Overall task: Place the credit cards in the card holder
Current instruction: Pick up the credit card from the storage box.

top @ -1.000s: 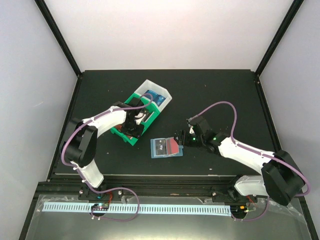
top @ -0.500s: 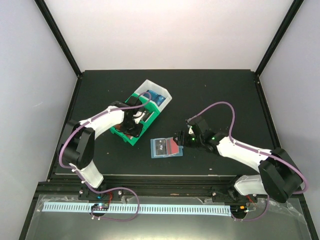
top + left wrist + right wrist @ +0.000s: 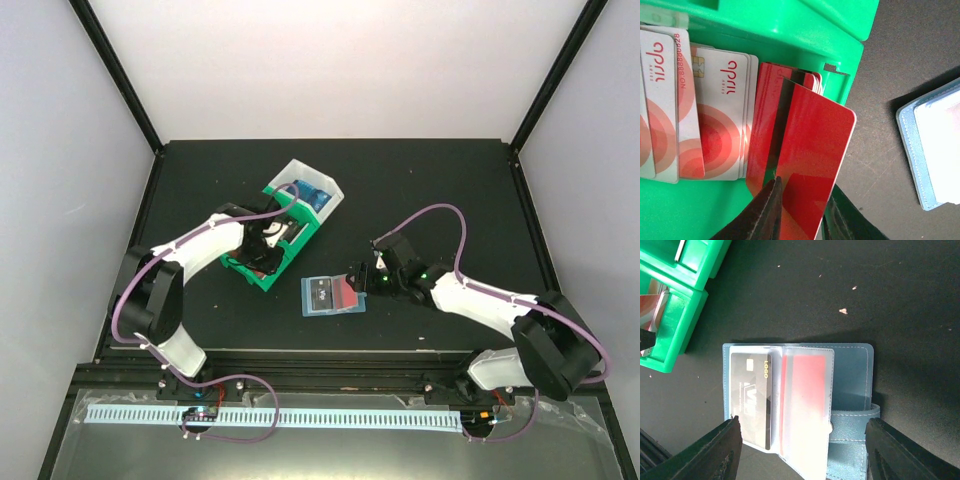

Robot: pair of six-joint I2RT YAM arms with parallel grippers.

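The teal card holder (image 3: pixel 331 295) lies open on the black table, with a black card (image 3: pixel 751 399) and a red card (image 3: pixel 802 390) in its clear pockets. My right gripper (image 3: pixel 805 452) is open and hovers over it, one finger on each side. My left gripper (image 3: pixel 802 215) is in the green bin (image 3: pixel 258 272), closing on a red credit card (image 3: pixel 812 155) that is tilted away from the stack. Red-and-white cards (image 3: pixel 715 115) stand beside it. The holder's edge also shows in the left wrist view (image 3: pixel 935 150).
A white bin (image 3: pixel 322 192) holding blue cards touches the far end of the green bin. Bare black table (image 3: pixel 440 190) lies to the right of the bins. Black frame posts stand at the table's back corners.
My left arm has shifted slightly over the green bin. The right arm and the card holder have hardly moved.
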